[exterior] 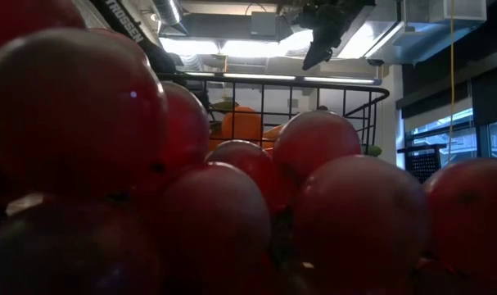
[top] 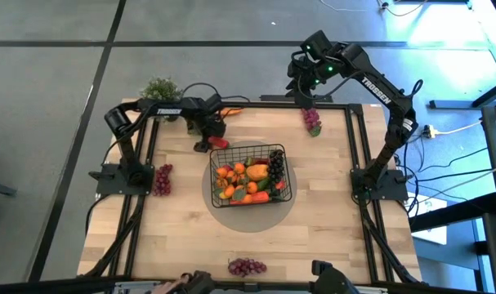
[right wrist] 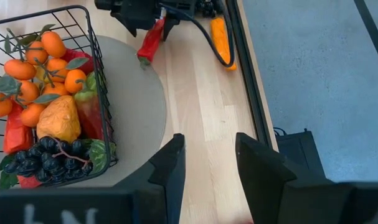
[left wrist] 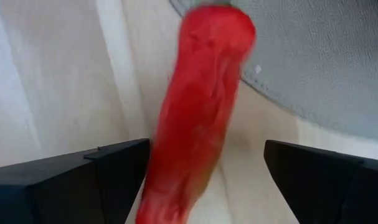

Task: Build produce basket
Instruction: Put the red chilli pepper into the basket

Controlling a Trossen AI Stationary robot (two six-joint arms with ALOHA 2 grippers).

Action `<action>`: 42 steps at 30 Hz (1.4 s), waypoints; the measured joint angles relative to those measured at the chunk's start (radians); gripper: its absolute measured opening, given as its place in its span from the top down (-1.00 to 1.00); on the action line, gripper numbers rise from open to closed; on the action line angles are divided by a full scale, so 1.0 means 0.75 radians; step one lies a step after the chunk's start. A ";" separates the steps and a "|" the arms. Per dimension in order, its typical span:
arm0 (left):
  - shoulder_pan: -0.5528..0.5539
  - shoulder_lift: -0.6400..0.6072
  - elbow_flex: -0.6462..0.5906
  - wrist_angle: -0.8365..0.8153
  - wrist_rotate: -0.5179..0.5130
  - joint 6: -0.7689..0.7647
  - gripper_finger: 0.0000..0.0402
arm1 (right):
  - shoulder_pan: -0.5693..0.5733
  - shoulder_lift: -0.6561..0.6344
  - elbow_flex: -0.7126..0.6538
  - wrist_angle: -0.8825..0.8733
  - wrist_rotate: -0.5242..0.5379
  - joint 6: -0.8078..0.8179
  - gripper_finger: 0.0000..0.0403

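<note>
Red plastic pepper (left wrist: 198,118) between wide-spread left jaws (top: 208,131), poised beside black wire-grid basket (top: 283,155) for loading; right jaws (right wrist: 207,163) half-parted, empty, waiting above pale wooden surface (top: 329,212).

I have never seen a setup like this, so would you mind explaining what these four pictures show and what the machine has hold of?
Two robot arms work at a wooden table. One picture looks straight down, one looks level from table height, where red grapes fill the lens, and one comes from each wrist. In the middle a wire basket on a grey mat holds toy produce. Grape bunches lie around it, and a carrot lies near the table edge. The left gripper stands open around a red pepper beside the basket; whether it is letting go or about to grasp is unclear. The right gripper hovers empty, half open.
</note>
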 joint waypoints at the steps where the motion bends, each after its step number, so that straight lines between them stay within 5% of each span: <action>1: -0.005 0.000 0.000 0.007 -0.002 -0.026 -0.52 | 0.000 0.000 0.000 0.000 0.000 0.000 0.36; 24: -0.077 -0.008 -0.031 0.060 -0.157 -0.138 -0.45 | 0.000 -0.001 0.000 0.001 0.000 0.000 0.36; 42: -0.115 -0.056 -0.039 -0.020 -0.290 -0.238 0.59 | 0.000 -0.001 0.000 0.001 0.000 0.000 0.36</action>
